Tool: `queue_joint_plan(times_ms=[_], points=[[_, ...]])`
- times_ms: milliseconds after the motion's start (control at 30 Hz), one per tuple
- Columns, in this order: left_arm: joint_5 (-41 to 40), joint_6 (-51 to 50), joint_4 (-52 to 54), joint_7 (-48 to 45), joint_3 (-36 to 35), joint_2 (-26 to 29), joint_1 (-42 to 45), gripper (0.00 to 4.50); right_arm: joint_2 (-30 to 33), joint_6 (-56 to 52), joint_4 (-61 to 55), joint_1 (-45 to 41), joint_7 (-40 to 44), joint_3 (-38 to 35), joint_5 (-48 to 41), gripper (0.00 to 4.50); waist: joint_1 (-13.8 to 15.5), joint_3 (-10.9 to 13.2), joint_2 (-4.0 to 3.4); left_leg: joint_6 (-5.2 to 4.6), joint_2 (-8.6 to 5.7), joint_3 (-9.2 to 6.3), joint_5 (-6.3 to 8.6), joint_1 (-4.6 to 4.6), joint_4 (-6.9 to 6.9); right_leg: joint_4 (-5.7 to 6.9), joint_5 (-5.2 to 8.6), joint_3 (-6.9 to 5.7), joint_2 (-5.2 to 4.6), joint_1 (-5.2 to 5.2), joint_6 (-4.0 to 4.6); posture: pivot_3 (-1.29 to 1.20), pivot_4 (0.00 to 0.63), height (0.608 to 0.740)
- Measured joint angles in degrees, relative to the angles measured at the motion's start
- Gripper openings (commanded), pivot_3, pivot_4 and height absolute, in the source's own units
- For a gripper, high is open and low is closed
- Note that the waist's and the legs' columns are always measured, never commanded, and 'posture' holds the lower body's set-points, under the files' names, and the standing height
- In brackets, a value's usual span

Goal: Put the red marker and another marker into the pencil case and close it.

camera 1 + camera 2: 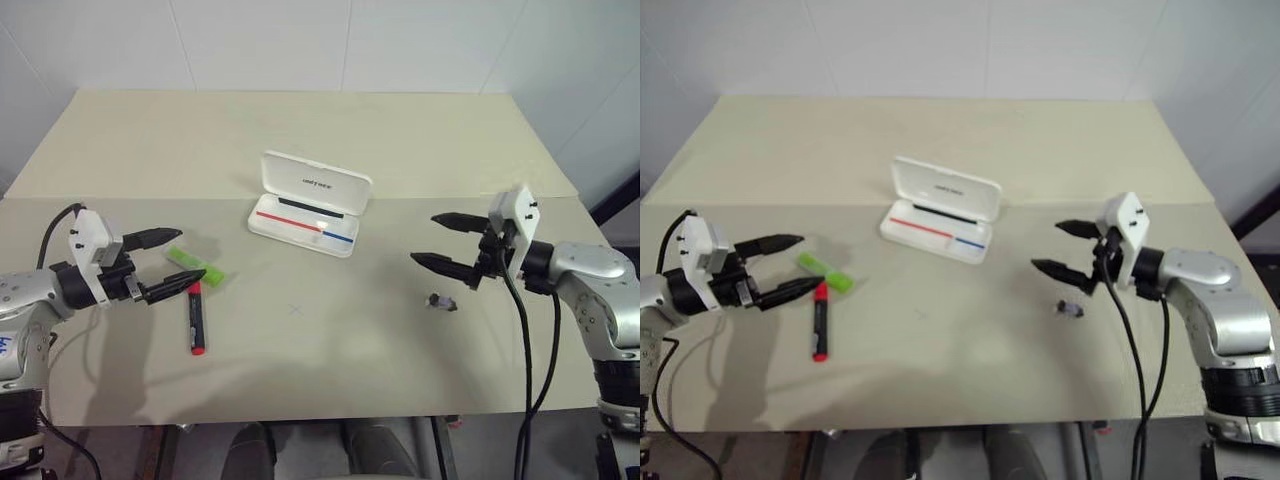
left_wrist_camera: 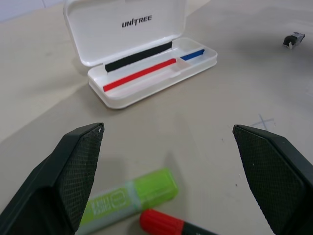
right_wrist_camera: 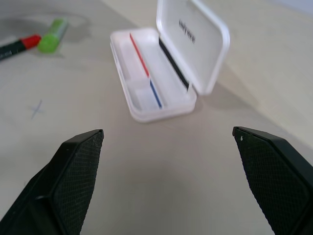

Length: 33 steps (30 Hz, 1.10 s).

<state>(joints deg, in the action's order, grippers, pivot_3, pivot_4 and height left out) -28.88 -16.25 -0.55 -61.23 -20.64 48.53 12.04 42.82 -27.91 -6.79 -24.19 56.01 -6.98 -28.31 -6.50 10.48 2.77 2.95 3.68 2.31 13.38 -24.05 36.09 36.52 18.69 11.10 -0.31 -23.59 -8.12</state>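
Note:
The white pencil case (image 1: pixel 305 222) lies open at the table's middle, lid up, a red, a blue and a black stripe inside and nothing else in it. The red marker (image 1: pixel 196 320) lies on the table at the left, its red end section toward the lime-green marker (image 1: pixel 196 266) just beyond it. My left gripper (image 1: pixel 190 254) hovers open over the green marker, which also lies between its fingers (image 2: pixel 80 171) in the left wrist view. My right gripper (image 1: pixel 425 237) hangs open above the table at the right, pointing toward the case (image 3: pixel 161 83), with nothing in it.
A small dark grey object (image 1: pixel 440 301) lies below my right gripper. A faint pencilled cross (image 1: pixel 295 309) marks the beige table (image 1: pixel 300 130) in front of the case. White walls stand behind the table's far edge.

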Motion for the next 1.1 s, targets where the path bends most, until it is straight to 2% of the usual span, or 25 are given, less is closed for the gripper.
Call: queue_joint_plan(times_ms=[367,600,833,1100], points=[[0.2,0.3,-0.1,0.4,0.5,-0.5,-0.3,4.48,-3.4,-3.4,-2.2,-2.6,-3.0,5.4,1.0,4.50,0.0,0.0,-0.01,0.00,0.00,0.00,0.00,0.00,0.01,0.06,0.02,-0.02,-0.02,-0.02,0.02,0.00,0.150,0.740],[0.2,1.3,3.4,4.0,0.4,-3.7,-3.4,4.48,-4.8,-5.3,1.4,-11.5,-5.9,14.0,8.8,4.50,-0.1,0.0,-0.01,0.01,0.01,0.00,0.00,-0.02,-0.02,0.11,0.05,-0.03,-0.03,-0.10,0.06,0.00,0.150,0.740],[0.2,1.6,5.7,6.9,-1.0,-4.3,-5.2,4.48,-7.5,-7.2,8.3,-16.8,-5.4,22.3,15.0,4.50,0.0,0.0,0.00,0.01,0.01,-0.02,0.00,-0.03,-0.02,0.20,0.09,-0.07,-0.02,-0.13,0.14,0.00,0.150,0.740],[0.1,1.9,9.6,9.4,-1.8,-5.6,-9.0,4.48,-10.7,-5.8,11.6,-20.2,-1.1,23.1,16.3,4.50,-0.2,0.0,0.00,0.01,0.03,-0.05,0.00,-0.01,-0.01,0.31,0.09,-0.10,0.01,-0.14,0.14,0.00,0.150,0.740]])
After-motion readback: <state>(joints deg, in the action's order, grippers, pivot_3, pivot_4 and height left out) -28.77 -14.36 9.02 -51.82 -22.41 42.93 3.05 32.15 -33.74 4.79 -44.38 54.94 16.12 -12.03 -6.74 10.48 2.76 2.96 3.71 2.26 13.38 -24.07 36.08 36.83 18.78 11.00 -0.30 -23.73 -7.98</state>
